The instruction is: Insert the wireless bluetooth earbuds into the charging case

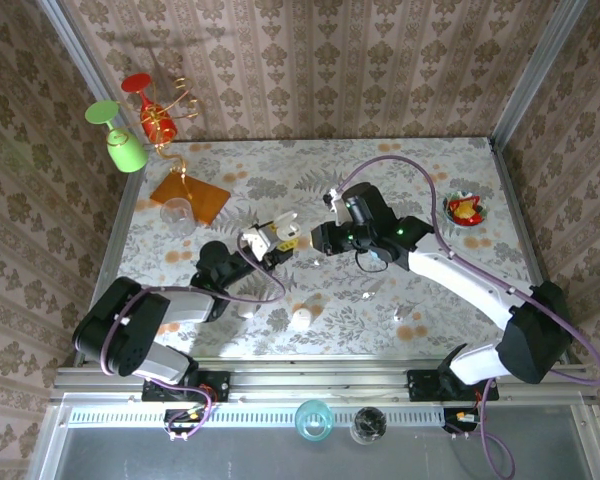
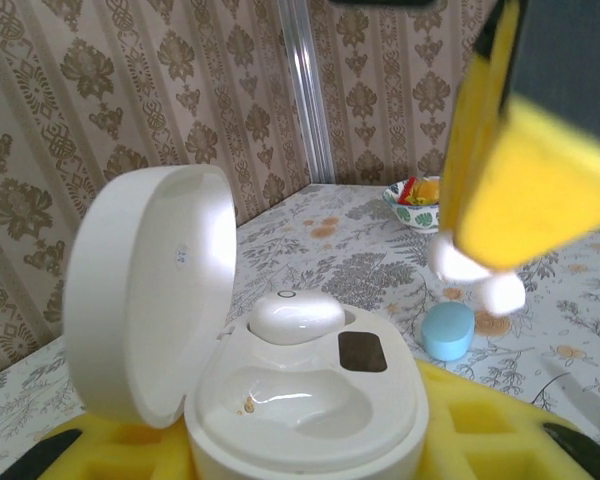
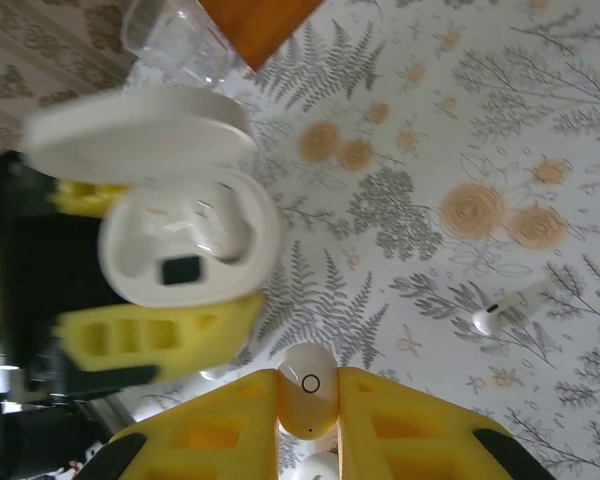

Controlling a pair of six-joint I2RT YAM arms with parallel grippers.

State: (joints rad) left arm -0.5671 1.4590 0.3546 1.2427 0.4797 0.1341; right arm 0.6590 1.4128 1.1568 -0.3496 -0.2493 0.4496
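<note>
Your left gripper is clamped round the white, rounded plastic charging case. Its lid stands open, and one small glossy white earbud sits in a well. Your right gripper pinches a second white earbud between its yellow pads, near the case but apart from it. A stemmed white earbud lies loose on the floral table.

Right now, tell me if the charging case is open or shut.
Open: the charging case has its lid swung up, one earbud seated, the other well empty.
</note>
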